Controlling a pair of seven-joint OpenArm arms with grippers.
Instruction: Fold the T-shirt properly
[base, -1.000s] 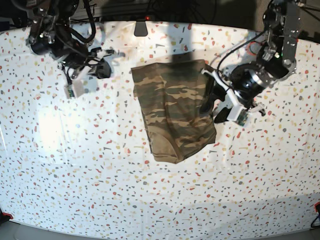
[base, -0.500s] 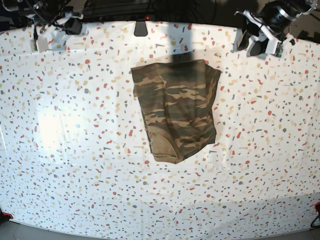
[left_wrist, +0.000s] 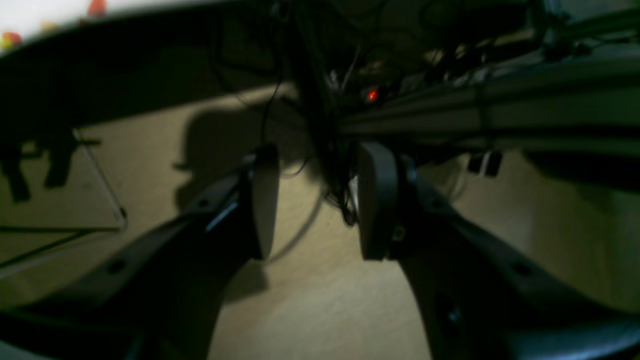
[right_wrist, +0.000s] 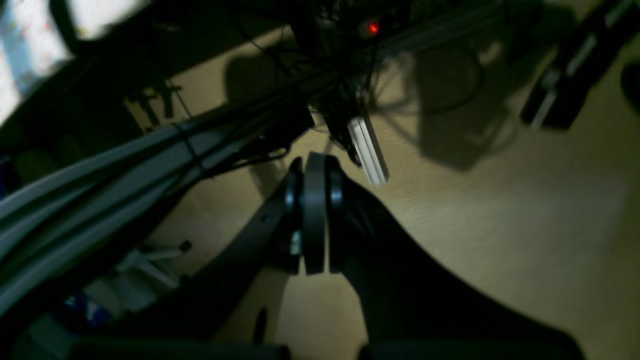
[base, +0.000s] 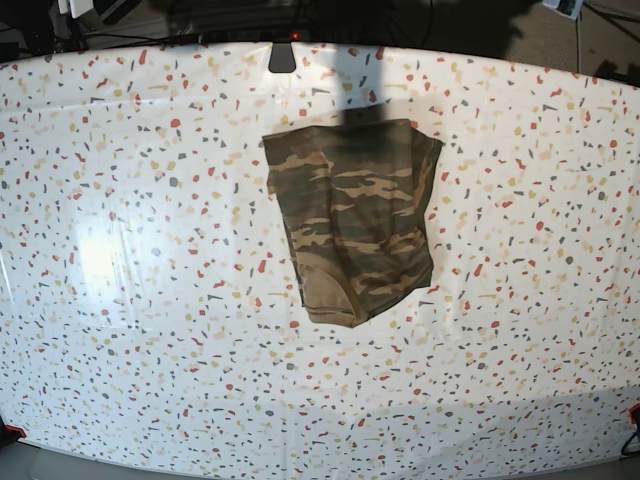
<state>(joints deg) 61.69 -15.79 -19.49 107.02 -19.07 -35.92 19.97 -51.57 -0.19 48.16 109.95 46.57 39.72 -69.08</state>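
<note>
Speckled white tabletop (base: 150, 300) carries the folded T-shirt (base: 355, 225) just toward 12 o'clock of centre, lying free. Over tan floor (right_wrist: 500, 225), the right tool (right_wrist: 315, 220) has its pads pressed together; the left tool (left_wrist: 317, 200) stands apart, holding nothing.

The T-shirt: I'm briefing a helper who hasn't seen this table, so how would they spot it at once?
Look at the white speckled table from the base view. Slightly above its middle lies the T-shirt, folded into a compact bundle. It is the only cloth there, and its olive, tan and brown camouflage stands out against the pale tabletop.
</note>
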